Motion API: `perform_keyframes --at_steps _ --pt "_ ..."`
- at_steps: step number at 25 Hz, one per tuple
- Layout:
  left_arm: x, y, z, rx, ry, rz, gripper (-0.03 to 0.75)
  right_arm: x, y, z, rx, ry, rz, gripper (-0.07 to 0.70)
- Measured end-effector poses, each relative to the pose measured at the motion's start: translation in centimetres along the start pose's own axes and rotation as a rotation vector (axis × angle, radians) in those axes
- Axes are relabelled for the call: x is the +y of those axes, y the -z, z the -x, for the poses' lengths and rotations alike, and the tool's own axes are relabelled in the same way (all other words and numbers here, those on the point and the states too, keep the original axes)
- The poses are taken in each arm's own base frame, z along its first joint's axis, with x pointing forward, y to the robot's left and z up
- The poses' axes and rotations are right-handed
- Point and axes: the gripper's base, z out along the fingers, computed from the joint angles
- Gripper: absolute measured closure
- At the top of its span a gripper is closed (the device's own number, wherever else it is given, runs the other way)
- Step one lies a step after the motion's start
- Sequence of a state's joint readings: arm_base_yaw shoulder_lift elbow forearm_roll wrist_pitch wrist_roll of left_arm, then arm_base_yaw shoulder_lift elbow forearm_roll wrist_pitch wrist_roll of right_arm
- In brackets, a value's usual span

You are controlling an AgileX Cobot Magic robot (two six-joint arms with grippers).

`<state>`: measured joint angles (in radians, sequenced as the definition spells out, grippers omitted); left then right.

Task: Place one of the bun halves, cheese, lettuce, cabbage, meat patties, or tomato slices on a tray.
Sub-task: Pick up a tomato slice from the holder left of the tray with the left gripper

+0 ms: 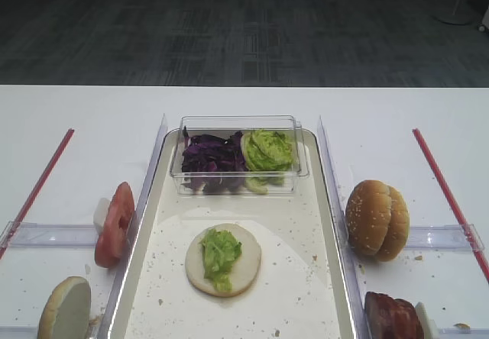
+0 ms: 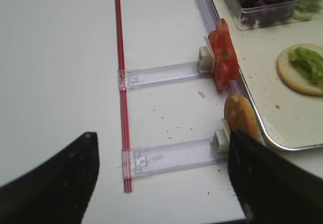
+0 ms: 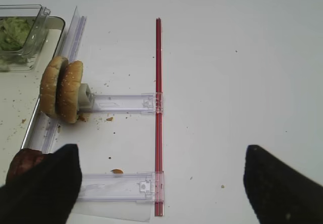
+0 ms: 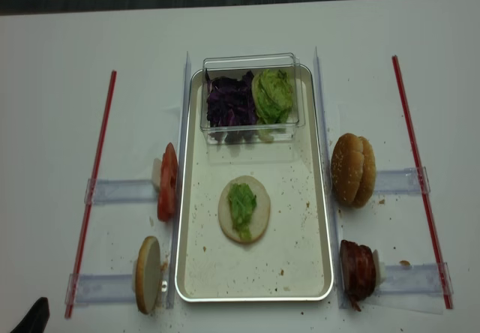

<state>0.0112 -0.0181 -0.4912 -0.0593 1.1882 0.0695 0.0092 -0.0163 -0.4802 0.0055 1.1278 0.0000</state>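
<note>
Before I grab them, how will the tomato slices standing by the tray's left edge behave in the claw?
The tomato slices stand on edge against a small block, so a nudge would probably topple them. They look thin and moist, likely slippery and easily squashed. Several sit pressed together; one may drag its neighbour along.

The tray (image 4: 193,269) has bare floor near its front edge and along both sides of the bun half (image 4: 244,209) lying at its middle. Its far end is blocked by the clear box (image 4: 251,97). Upright tomato slices (image 4: 167,181) crowd the left rim; upright buns (image 4: 354,169) and meat patties (image 4: 357,269) crowd the right rim
</note>
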Motion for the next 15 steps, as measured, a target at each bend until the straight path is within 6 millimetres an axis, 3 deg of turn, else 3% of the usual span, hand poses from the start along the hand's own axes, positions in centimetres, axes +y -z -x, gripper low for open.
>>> perform_keyframes --at_steps 15 --pt "0.00 0.00 0.00 0.000 0.000 0.000 0.224 0.00 0.00 0.00 0.000 0.000 0.000 -0.033"
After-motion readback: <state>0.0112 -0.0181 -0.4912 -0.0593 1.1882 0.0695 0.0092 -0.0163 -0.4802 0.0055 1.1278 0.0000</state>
